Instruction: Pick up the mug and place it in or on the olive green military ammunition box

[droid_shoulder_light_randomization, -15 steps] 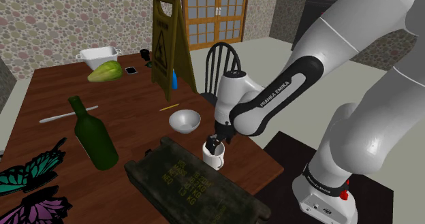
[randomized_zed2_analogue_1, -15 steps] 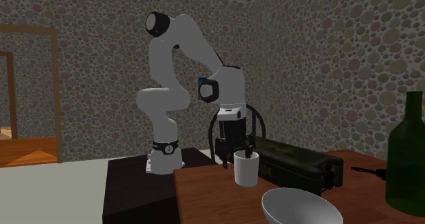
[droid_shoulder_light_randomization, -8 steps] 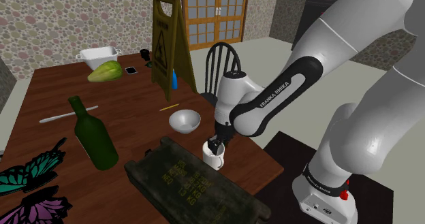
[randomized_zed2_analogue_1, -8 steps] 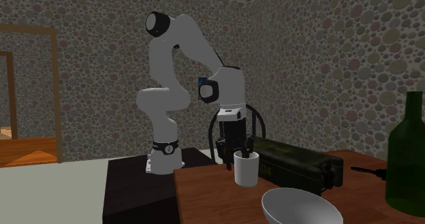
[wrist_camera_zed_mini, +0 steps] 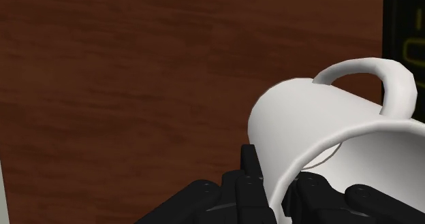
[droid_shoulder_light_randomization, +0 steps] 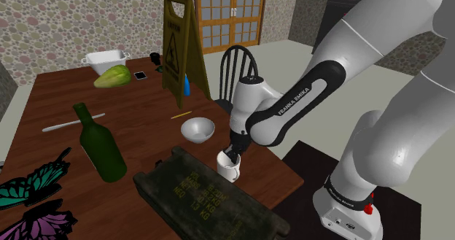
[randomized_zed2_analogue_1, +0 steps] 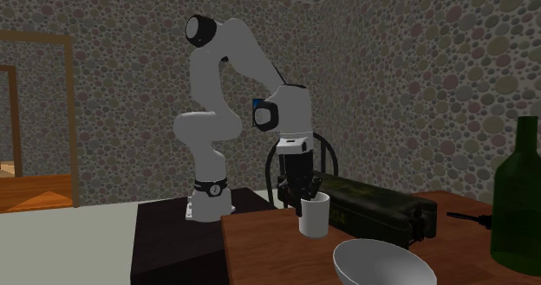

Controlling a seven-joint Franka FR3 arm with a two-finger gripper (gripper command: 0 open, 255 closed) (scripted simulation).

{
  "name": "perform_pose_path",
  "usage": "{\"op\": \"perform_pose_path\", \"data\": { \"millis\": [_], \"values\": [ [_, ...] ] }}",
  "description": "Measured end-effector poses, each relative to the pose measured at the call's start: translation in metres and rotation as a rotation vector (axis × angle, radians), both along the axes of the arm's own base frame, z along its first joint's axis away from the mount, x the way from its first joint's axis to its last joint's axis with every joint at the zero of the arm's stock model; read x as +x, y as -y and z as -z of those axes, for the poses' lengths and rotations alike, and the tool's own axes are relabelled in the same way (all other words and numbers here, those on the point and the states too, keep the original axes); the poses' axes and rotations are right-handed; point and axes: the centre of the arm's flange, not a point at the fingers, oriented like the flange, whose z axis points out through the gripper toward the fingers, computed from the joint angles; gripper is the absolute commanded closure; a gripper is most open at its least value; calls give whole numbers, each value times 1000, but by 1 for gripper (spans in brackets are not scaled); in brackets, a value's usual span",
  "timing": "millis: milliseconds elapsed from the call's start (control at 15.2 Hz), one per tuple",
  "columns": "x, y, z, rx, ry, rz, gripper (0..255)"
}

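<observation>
mug [droid_shoulder_light_randomization: 228, 168]: white, near the stand-side edge of the surface [droid_shoulder_light_randomization: 138, 125], just beside the box [droid_shoulder_light_randomization: 197, 195]
fingers [wrist_camera_zed_mini: 249, 178]: clamped on its rim, one inside, one outside

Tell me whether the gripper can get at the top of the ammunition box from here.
Probably yes. The gripper, jaws shut on the mug at its rim, is right beside the ammunition box, whose top is bare; the bowl stands apart.
</observation>
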Motion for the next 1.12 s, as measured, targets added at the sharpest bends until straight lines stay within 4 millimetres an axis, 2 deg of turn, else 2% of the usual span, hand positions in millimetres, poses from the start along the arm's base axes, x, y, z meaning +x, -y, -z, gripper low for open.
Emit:
{"op": "perform_pose_path", "data": {
  "millis": [264, 1122],
  "values": [
    [0, 0, -11, 0, 0, 0, 255],
    [1, 1, -78, 0, 1, 0, 255]
  ]
}}
